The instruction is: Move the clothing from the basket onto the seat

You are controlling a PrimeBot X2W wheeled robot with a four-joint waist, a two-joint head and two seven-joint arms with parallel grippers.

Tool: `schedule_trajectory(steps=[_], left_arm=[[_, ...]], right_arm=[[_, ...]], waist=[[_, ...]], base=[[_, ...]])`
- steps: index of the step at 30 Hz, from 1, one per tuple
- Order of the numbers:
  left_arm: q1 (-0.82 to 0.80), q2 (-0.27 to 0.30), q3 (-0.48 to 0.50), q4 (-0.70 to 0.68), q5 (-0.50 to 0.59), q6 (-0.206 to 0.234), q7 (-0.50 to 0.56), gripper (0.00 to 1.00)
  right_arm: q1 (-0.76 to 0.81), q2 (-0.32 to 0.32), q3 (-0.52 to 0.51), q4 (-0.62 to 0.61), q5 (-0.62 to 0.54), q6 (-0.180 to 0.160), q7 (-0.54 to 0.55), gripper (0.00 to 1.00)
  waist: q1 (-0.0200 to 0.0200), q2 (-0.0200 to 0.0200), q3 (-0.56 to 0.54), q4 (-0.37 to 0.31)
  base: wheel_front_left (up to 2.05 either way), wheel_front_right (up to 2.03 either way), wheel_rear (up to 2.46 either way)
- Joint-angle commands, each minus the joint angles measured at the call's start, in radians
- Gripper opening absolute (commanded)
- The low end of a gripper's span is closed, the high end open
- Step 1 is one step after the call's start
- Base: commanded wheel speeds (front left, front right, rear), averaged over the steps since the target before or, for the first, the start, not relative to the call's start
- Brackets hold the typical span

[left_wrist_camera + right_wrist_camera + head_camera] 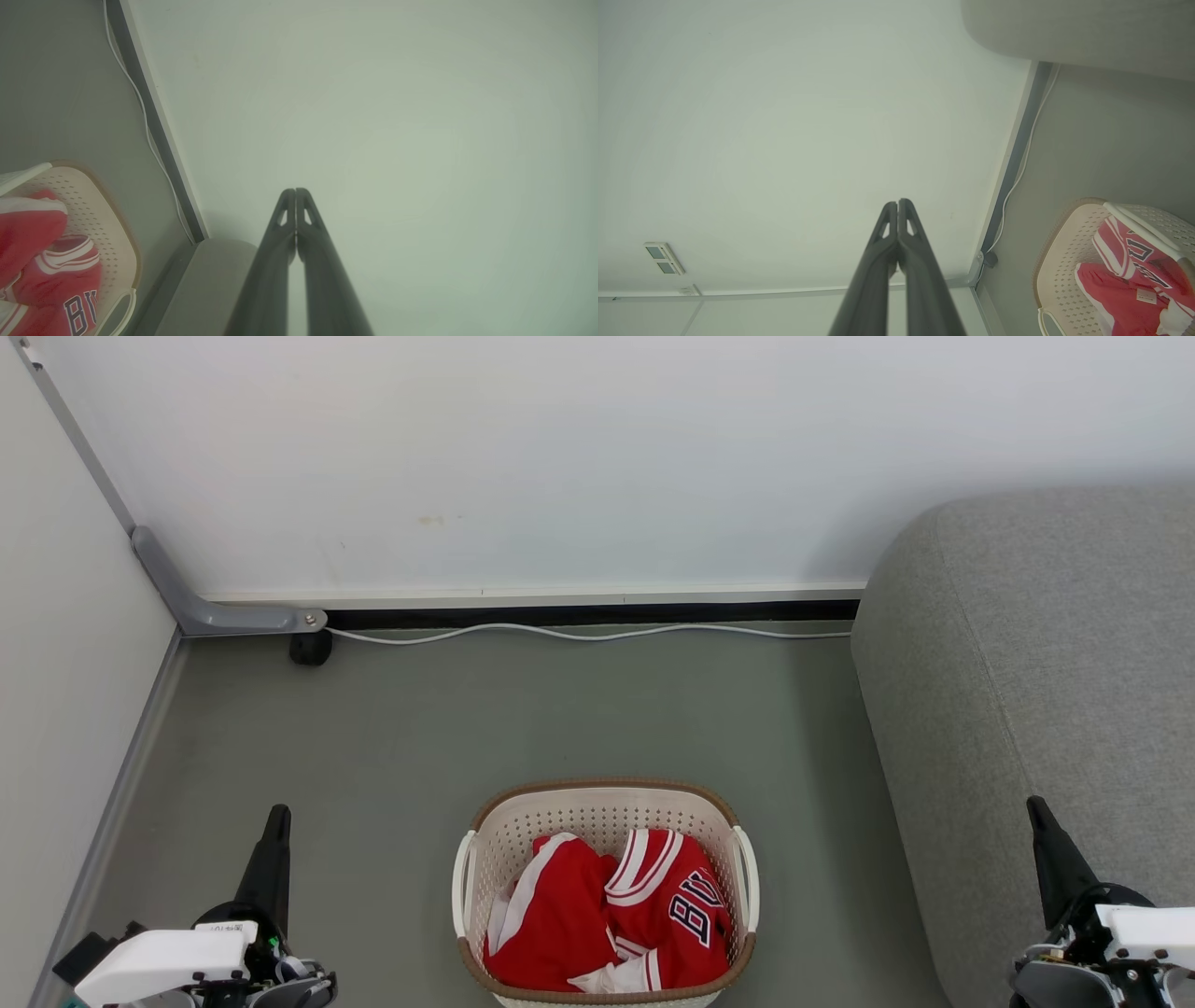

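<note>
Smooth floor, perforated basket of crumpled clothing, rounded fabric seat; left fingers, right fingers clenched.

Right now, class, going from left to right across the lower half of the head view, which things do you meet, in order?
left gripper → basket → seat. The clothing lies inside the basket and the right gripper overlaps the seat, so both are left out.

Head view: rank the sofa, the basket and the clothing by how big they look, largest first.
1. sofa, though the frame edge cuts it off
2. basket
3. clothing, lying inside the basket
</note>
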Motion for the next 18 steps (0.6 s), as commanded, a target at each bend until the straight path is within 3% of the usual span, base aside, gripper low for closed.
schedule_trajectory(steps=[1, 18], left_arm=[[-0.057, 0.009, 0.032, -0.027, 0.003, -0.008, 0.003, 0.00], [-0.057, 0.009, 0.032, -0.027, 0.003, -0.008, 0.003, 0.00]], right_arm=[[-0.036, -0.010, 0.018, -0.031, 0.011, 0.004, 0.007, 0.00], [-0.036, -0.010, 0.018, -0.031, 0.011, 0.004, 0.007, 0.00]], waist=[[0.0000, 0.0000, 0.000, 0.000], [0.0000, 0.0000, 0.000, 0.000]], base=[[0.00, 0.00, 0.00], [0.00, 0.00, 0.00]])
